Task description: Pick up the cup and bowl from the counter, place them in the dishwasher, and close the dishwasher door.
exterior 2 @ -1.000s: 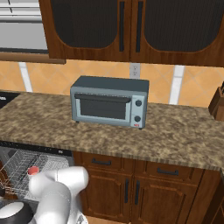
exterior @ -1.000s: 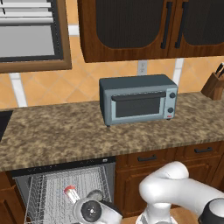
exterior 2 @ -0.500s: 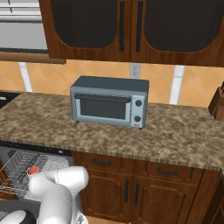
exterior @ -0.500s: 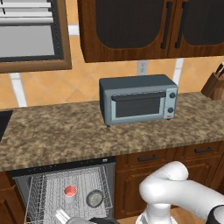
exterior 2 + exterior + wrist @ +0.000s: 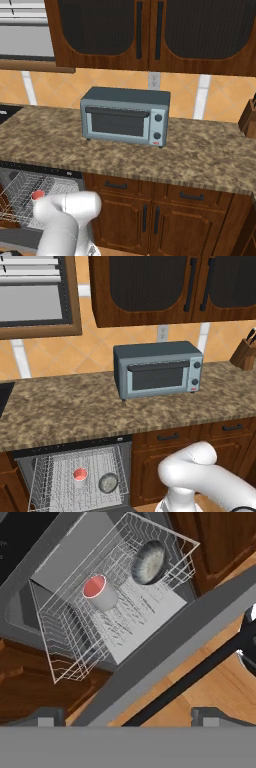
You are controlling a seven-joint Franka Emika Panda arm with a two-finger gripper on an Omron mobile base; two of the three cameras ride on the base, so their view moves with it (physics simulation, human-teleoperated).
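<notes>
Two items sit upright in the dishwasher rack: cup beside bowl, apart. Dishwasher door lowered open. Gripper jaws fully spread, holding nothing, above the door edge

Counter: speckled brown-and-tan granite, faintly polished; cabinets: dark, smooth-finished wood with black bar pulls; toaster oven: matt blue-grey metal casing, darker glazed door; dishwasher: dark grey, matt interior walls; its rack: thin silver wire; dishwasher door: flat matt grey panel; cup: smooth white outside, pinkish-red inside; bowl: dark rim, speckled grey interior; floor: light, grained wood.
</notes>
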